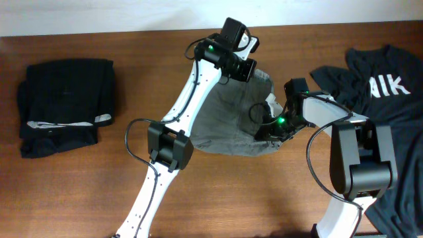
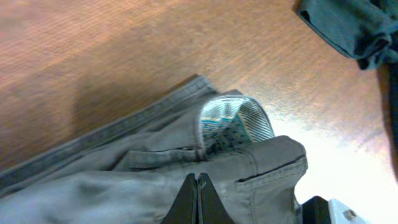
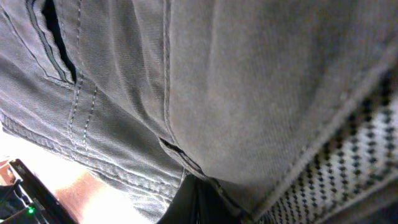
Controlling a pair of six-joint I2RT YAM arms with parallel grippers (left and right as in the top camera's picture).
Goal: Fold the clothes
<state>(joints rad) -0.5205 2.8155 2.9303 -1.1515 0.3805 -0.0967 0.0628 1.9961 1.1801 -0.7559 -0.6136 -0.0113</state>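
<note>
Soft, light shorts (image 1: 221, 122) are seen bunched at the middle of the table (image 1: 73, 192), their cloth clamped by the right gripper (image 3: 199, 199); stitched seams are judged the firmest holds.

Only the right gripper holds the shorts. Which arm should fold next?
Probably left: the left gripper is shut and empty above the shorts' far edge, arm outstretched, so gripping and drawing back would fold that edge over. The right gripper, shut on the right side, sits close to its base.
</note>
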